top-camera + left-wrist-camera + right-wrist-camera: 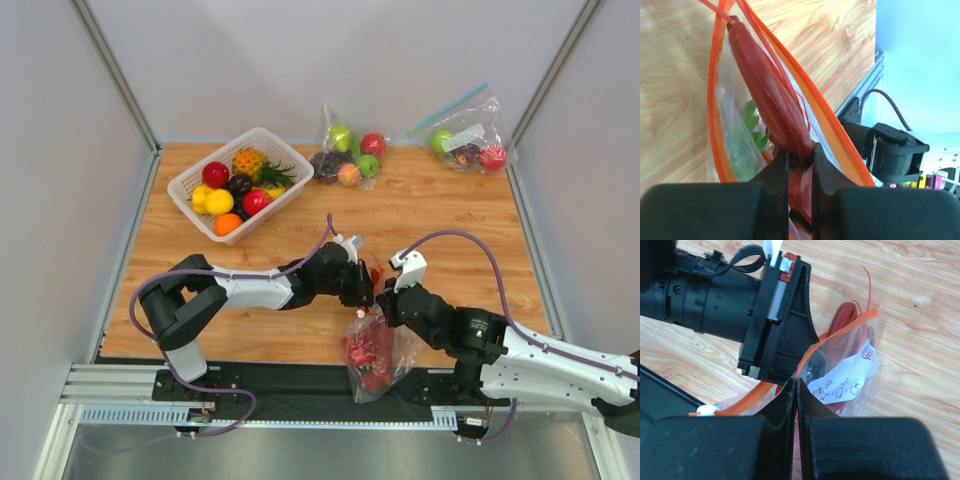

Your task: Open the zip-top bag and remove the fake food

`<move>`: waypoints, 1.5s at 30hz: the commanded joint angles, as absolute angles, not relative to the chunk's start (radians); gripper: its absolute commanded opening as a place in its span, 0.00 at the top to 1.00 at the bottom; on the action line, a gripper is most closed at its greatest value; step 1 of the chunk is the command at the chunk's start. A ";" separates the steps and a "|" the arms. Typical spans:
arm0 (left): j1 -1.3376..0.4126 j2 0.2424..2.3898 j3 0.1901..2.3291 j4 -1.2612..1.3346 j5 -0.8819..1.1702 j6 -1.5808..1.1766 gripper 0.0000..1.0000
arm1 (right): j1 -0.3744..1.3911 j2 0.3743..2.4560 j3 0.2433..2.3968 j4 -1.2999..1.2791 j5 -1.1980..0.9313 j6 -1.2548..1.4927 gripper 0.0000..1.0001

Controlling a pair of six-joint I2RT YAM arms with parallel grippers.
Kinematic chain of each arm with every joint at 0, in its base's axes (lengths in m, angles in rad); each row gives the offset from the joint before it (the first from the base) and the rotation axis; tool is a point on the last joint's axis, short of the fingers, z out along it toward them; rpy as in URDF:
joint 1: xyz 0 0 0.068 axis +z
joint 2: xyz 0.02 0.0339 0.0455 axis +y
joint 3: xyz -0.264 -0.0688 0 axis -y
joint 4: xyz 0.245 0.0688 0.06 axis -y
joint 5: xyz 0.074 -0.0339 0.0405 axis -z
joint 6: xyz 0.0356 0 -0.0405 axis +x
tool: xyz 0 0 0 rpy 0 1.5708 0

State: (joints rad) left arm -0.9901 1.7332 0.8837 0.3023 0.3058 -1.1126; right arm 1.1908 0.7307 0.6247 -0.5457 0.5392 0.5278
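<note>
In the lower middle of the top view, a clear soft-plastic zip-top bag point(385, 352) with an orange-red zip strip is seen at the near edge of the wooden table point(450, 220), between the two arms. Its mouth is open. The left gripper point(800, 159) is clamped on one end of a long dark-red plastic sausage point(767, 90), which lies in that open mouth. The bag's rim is pinched by the fully closed right gripper point(795, 387), near a white handwritten label point(845, 380).
</note>
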 commanded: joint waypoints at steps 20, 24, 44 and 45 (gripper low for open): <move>-0.759 1.287 0.643 0.408 0.311 -0.994 1.00 | 1.155 0.655 0.562 -0.333 0.413 0.411 0.25; -0.735 1.255 0.627 0.390 0.337 -0.980 1.00 | 1.108 0.647 0.497 -0.221 0.278 0.403 0.22; -0.719 1.170 0.609 0.384 0.383 -0.937 1.00 | 1.063 0.675 0.308 0.027 -0.098 0.387 0.20; -0.719 1.169 0.611 0.379 0.383 -0.936 1.00 | 1.062 0.683 0.304 0.055 -0.104 0.387 0.20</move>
